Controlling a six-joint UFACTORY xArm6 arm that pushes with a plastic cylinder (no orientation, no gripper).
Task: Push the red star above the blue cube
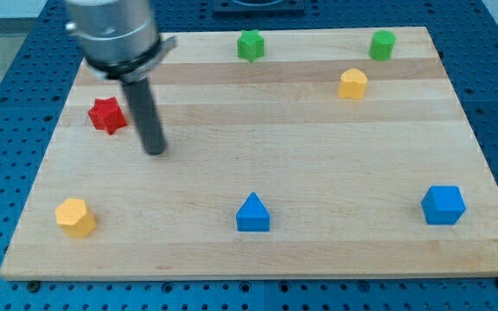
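Note:
The red star (106, 115) lies at the view's left on the wooden board (318, 164). The blue cube (443, 205) sits far off at the view's lower right. My tip (155, 150) rests on the board just to the right of and slightly below the red star, a small gap apart from it. The rod rises from the tip up to the arm's grey body at the view's top left.
A green star (251, 45) and a green cylinder-like block (382, 45) sit along the view's top. A yellow block (353, 84) lies below the green one. A blue triangle (252, 213) is at the bottom middle, and another yellow block (75, 217) at the bottom left.

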